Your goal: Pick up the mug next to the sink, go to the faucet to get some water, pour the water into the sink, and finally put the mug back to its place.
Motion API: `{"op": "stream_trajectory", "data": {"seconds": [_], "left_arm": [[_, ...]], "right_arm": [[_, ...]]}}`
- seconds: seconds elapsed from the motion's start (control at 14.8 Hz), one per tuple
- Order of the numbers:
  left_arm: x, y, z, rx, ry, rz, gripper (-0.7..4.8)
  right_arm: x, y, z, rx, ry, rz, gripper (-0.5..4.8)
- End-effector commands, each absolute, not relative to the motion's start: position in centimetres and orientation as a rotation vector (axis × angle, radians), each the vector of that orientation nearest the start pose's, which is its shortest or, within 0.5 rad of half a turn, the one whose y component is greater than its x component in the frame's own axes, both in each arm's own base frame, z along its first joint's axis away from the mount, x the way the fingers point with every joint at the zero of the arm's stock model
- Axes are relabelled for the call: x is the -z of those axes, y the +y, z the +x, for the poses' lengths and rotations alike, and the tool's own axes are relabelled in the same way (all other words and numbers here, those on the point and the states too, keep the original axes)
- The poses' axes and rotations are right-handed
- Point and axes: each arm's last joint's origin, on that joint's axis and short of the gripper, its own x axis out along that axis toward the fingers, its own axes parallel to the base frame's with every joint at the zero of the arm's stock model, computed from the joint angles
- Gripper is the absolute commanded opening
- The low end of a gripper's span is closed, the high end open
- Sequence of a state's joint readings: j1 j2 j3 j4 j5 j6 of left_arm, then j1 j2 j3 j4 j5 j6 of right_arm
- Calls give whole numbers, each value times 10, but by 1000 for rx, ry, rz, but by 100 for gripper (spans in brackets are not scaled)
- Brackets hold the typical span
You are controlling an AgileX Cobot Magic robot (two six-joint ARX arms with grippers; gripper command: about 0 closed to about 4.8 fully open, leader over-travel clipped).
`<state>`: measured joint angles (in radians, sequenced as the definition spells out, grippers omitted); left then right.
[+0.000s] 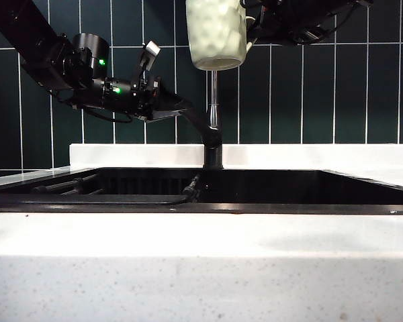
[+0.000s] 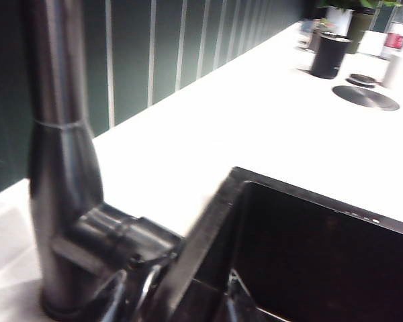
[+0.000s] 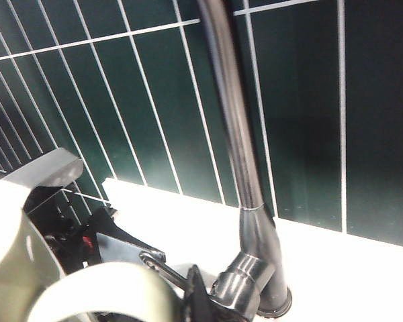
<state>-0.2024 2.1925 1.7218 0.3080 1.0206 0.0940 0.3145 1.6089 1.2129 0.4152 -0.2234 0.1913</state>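
The cream dimpled mug (image 1: 215, 33) hangs upright at the top of the exterior view, in front of the faucet (image 1: 213, 114) pipe. My right gripper (image 1: 254, 28) reaches in from the right and is shut on its handle side. In the right wrist view the mug's rim (image 3: 97, 285) lies close in front of the faucet (image 3: 236, 147). My left gripper (image 1: 154, 84) stands open at the end of the faucet's lever (image 1: 188, 113); touching or not, I cannot tell. Its fingers (image 2: 148, 290) show blurred under the faucet body (image 2: 60, 174). The black sink (image 1: 289, 188) lies below.
A white speckled countertop (image 1: 201, 261) runs along the front, and dark green tiles (image 1: 322, 94) form the back wall. Dark rods (image 1: 67, 185) and a hose (image 1: 188, 193) lie in the sink's left part. Farther along the counter stand a black cup (image 2: 329, 55) and a round dark disc (image 2: 367, 96).
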Motion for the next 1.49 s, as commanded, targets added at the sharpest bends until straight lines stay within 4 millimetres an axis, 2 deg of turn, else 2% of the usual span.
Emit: {"op": "stream_trajectory", "data": {"seconds": [0.07, 0.61, 0.68, 0.81, 1.01, 1.08, 1.22, 1.35, 1.49], "left_arm": [[-250, -129, 483, 1270, 97, 13, 183], [-250, -128, 485, 1200, 93, 29, 183], [-250, -128, 486, 1174, 87, 37, 183], [-250, -124, 492, 938, 92, 66, 183], [-256, -124, 493, 921, 78, 7, 182], [-260, -124, 493, 917, 74, -35, 173], [-269, -123, 492, 880, 53, -85, 115], [-280, -122, 489, 857, 34, -81, 115], [-306, -120, 475, 924, 29, -84, 117]], "right_arm": [[-343, 122, 353, -554, -35, 208, -1], [-342, 122, 353, -552, -24, 196, -1], [-342, 122, 353, -552, -28, 180, -1], [-342, 122, 353, -552, -28, 177, -1], [-342, 121, 353, -551, -28, 177, -1], [-342, 121, 353, -551, -30, 172, -1], [-342, 121, 353, -549, -30, 166, -1], [-343, 120, 352, -545, -37, 132, -1], [-347, 114, 349, -522, -55, 42, -1]]}}
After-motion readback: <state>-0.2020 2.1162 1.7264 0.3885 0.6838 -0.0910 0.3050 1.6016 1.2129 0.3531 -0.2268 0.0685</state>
